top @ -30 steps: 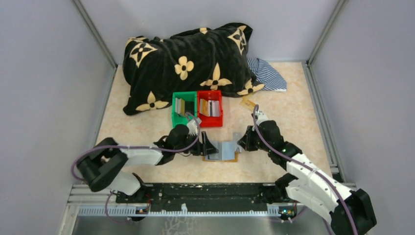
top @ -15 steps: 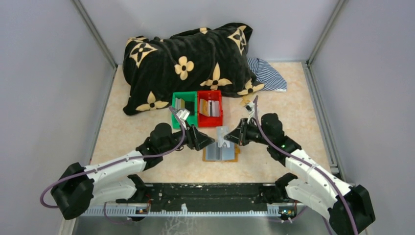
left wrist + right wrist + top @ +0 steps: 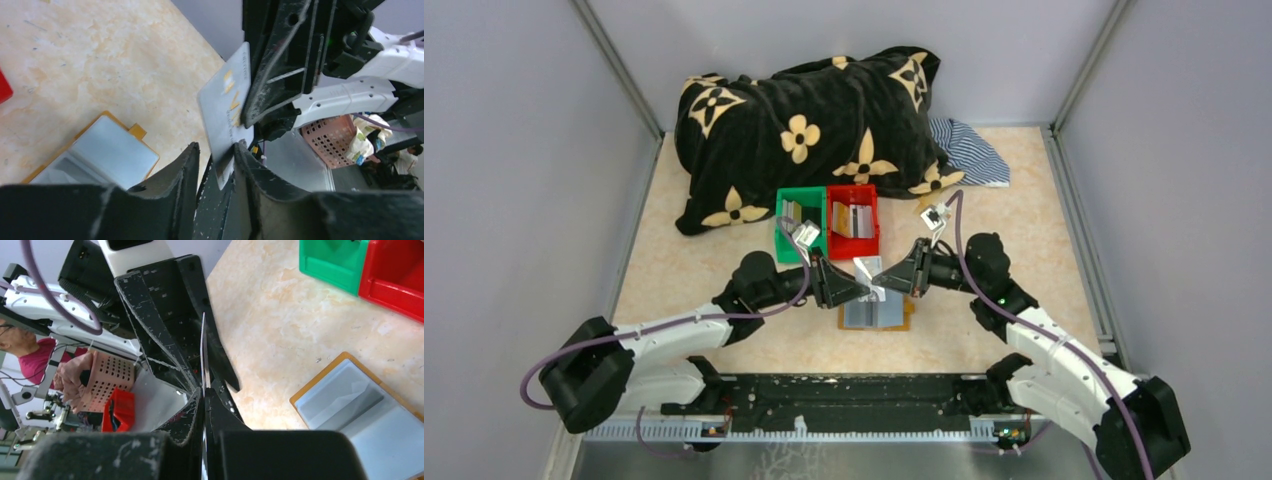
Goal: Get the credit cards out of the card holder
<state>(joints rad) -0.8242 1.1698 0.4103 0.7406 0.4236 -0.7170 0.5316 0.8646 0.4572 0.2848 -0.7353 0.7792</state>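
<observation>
A silvery grey card (image 3: 225,107) is carrying gold marks and a line of print along its edge, but the lettering is showing too blurred to read. The right pincer (image 3: 204,390) is pinching this card tight by one end, holding it in the air high above the card holder (image 3: 876,313), which is lying open on the bench (image 3: 714,265) with its grey pockets facing up and a tan rim showing around them. The left pincer (image 3: 215,150) is standing half-wide with its fingers on either side of the card's other end, a gap showing on one side. Other cards (image 3: 852,218), gold and grey, are standing on edge in a red bin (image 3: 856,250) and a green bin (image 3: 784,248) sitting side by side beyond the holder. The bench is showing a pale, marbled peach top, and plain grey walls (image 3: 514,200) are closing it in on three sides. A black blanket (image 3: 809,130) with cream flower shapes is lying heaped at the back, beside a blue-striped cloth (image 3: 972,150).
</observation>
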